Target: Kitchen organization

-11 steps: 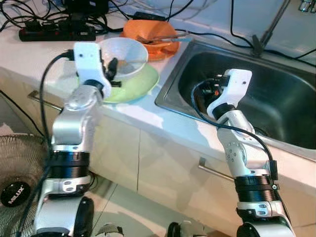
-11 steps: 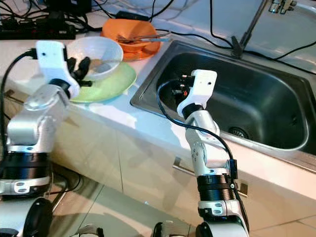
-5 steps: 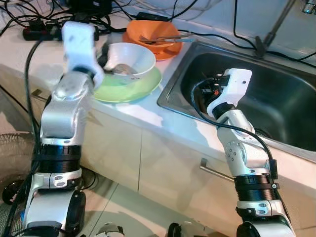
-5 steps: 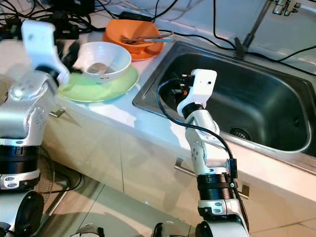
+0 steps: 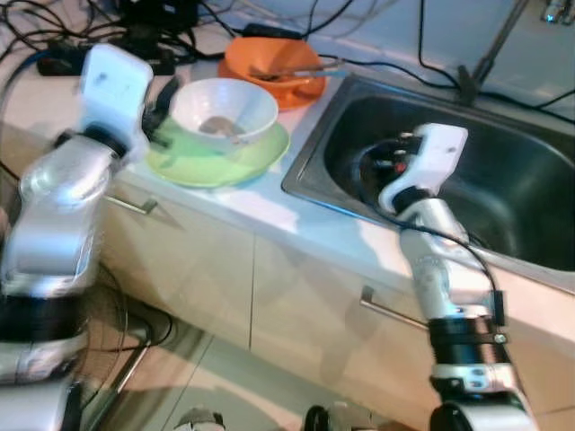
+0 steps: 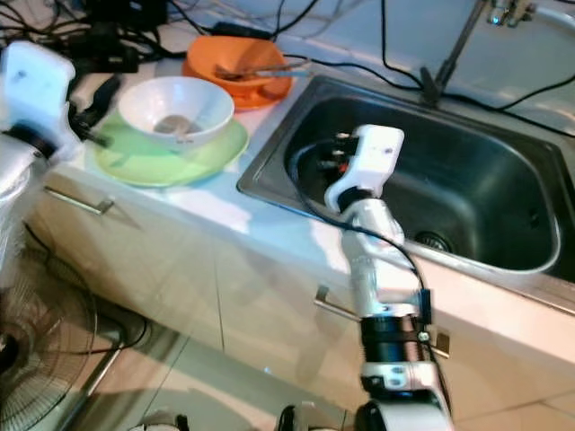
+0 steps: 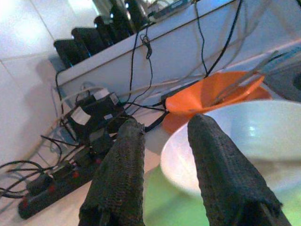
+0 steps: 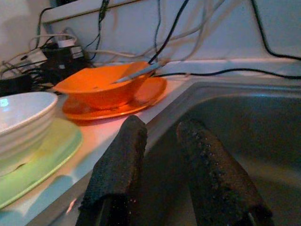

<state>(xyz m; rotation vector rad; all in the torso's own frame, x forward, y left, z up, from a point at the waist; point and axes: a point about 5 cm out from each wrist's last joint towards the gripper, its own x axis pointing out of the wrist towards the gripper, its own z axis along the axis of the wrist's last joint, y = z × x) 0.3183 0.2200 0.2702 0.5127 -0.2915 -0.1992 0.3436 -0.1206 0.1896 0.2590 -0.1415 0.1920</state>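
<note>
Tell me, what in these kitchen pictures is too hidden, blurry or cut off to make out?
- White bowl contents: a greyish smear inside, too blurred in the right eye view to identify.
- Utensils in the orange bowl: their ends sit inside the bowl; the type is unclear in the right wrist view.
- Faucet: cut off by the top edge of the right eye view.
- Left end effector: motion-blurred in the left eye view.
- Sink drain: partly behind the right arm.

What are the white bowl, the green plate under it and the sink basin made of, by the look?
White bowl: glazed ceramic or melamine; its glossy rim catches highlights. Pale green plate: probably plastic or melamine, flat even colour with a soft sheen. Steel sink: brushed stainless, grey with dull streaked reflections.
</note>
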